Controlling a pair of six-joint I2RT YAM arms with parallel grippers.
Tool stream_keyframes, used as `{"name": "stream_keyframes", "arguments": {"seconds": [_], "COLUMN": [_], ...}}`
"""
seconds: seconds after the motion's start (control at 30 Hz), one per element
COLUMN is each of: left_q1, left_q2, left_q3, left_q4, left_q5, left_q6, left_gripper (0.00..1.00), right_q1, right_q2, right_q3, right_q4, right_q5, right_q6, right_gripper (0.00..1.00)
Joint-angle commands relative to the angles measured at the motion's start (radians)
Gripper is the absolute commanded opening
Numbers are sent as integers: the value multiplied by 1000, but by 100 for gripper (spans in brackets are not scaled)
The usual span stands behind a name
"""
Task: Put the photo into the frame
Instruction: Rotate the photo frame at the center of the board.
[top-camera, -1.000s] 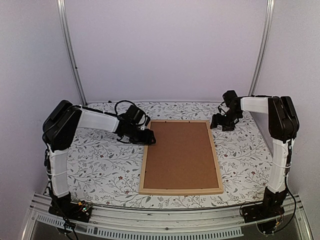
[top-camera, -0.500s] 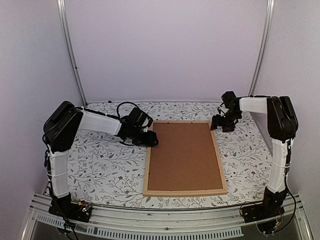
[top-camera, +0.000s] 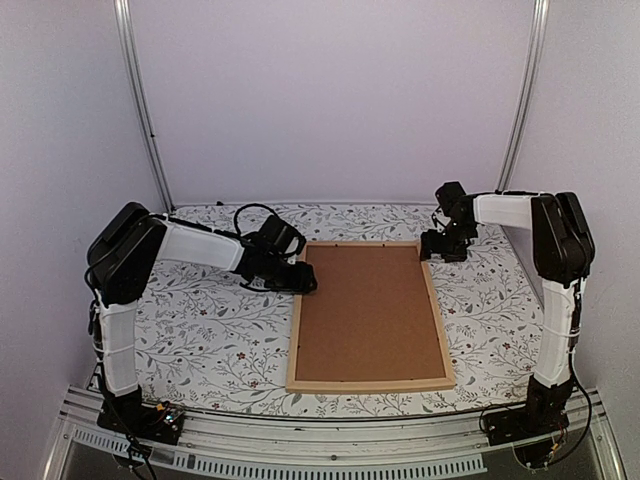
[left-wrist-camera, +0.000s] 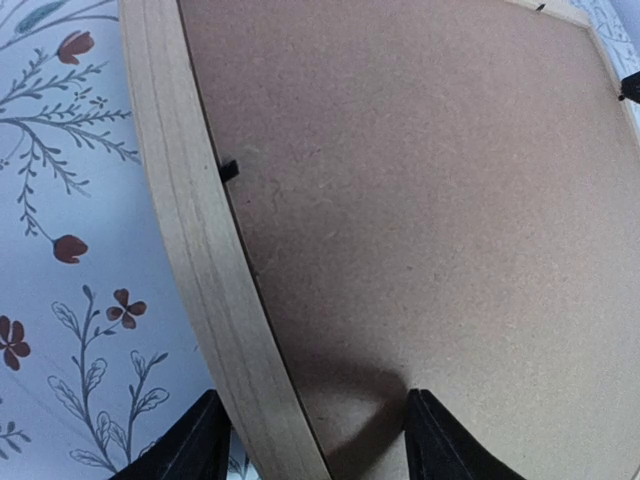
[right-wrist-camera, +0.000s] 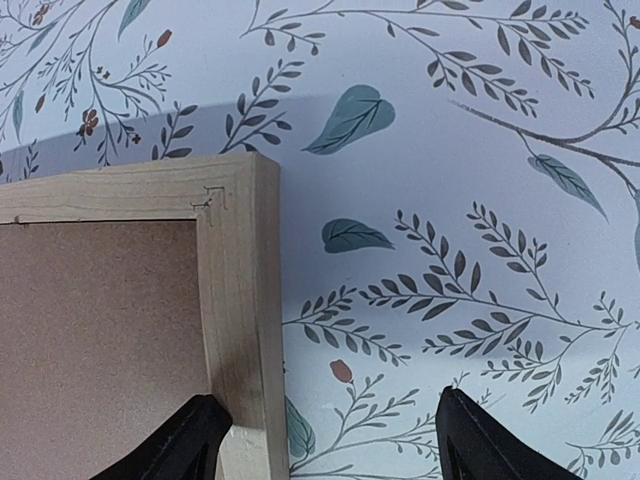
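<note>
From above, frame (top-camera: 297, 330): lies flat and back-up on the counter (top-camera: 210, 330), near the middle, long sides running away from the arm bases.
From above, backing board (top-camera: 370, 310): plain brown, fills the frame from edge to edge.
From above, left pincer (top-camera: 305, 283): low at the far end of the frame's left side, right on the wooden strip.
From above, right pincer (top-camera: 432, 250): low at the frame's far right corner; this view is too small to show how its fingers stand.
Left wrist, frame (left-wrist-camera: 200, 260): a light wooden strip running slantwise, flowered counter (left-wrist-camera: 60, 200) on one side and backing board (left-wrist-camera: 430, 200) on the other.
Left wrist, clip (left-wrist-camera: 229, 171): a small black tab on the strip's inner edge, reaching onto the board.
Left wrist, left pincer (left-wrist-camera: 315, 440): spread apart and straddling the strip, one of its fingers (left-wrist-camera: 190, 445) over the counter and the other over the board; nothing is pinched.
Right wrist, frame (right-wrist-camera: 235, 250): one corner shows, with backing board (right-wrist-camera: 100, 340) inside it and leafy counter (right-wrist-camera: 450, 200) beyond.
Right wrist, right pincer (right-wrist-camera: 335, 445): spread wide and holding nothing; one of its fingers (right-wrist-camera: 185, 440) sits at the strip's inner edge, the other is well out over the counter.
</note>
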Motion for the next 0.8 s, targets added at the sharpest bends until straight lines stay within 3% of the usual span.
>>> {"name": "stream_keyframes", "arguments": {"seconds": [0.0,0.5,0.77], "left_q1": [-72,-86,-80], "left_q2": [19,17,-18], "left_q3": [0,-5,8], "left_q4": [-48,-61,-86], "left_q5": [42,16,-49], "left_q6": [2,8,26], "left_gripper": [61,60,63], "right_q1": [79,156,154], "right_q2": [29,61,-54], "right_q3": [-41,-80,-85], "right_q4": [-3,-37,52], "right_q5": [-3,226,83], "right_q6": [27,87,41], "right_gripper": [77,77,77]}}
